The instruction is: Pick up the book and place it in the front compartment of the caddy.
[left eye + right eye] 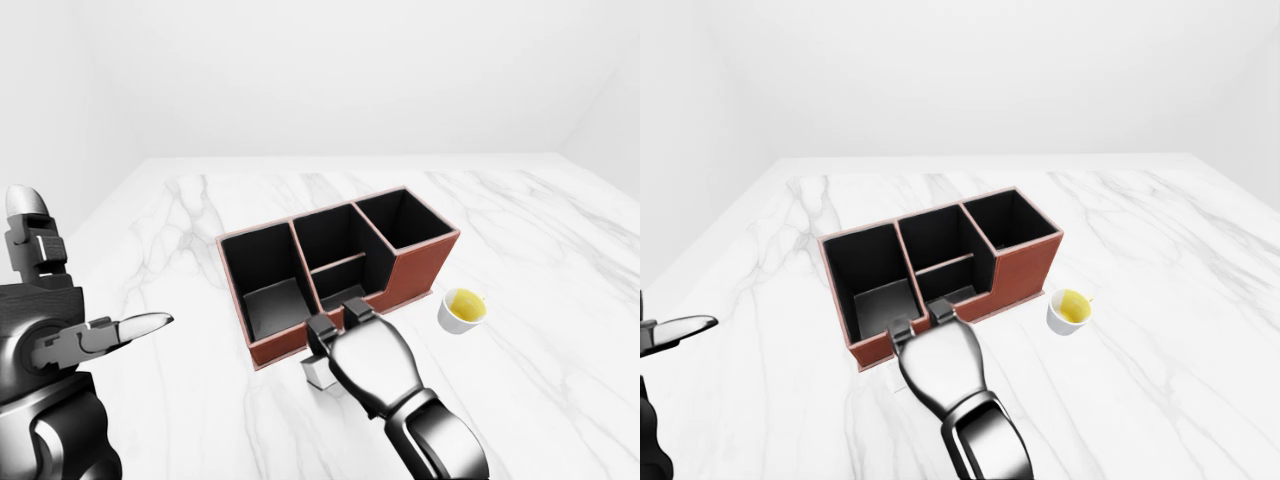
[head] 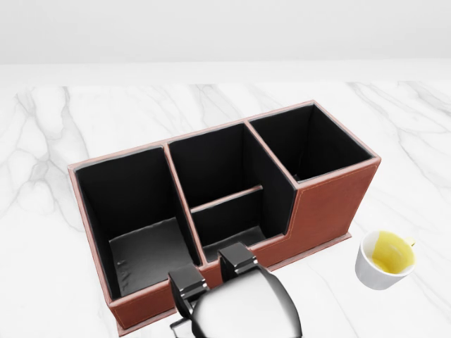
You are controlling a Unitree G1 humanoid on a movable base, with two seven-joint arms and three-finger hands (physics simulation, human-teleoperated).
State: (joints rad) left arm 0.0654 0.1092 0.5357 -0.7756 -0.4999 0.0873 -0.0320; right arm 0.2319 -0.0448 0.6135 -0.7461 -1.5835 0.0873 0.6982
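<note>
My right hand reaches over the brown caddy's near wall; its grip I cannot tell. A small white block sits beneath it, a cup to the right.

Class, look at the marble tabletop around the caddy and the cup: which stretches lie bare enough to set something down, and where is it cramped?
Bare marble lies left of the caddy and above it toward the wall, and again right of the cup. It is cramped below the caddy, where the right hand covers a small pale object. Only a narrow strip separates caddy and cup.
</note>
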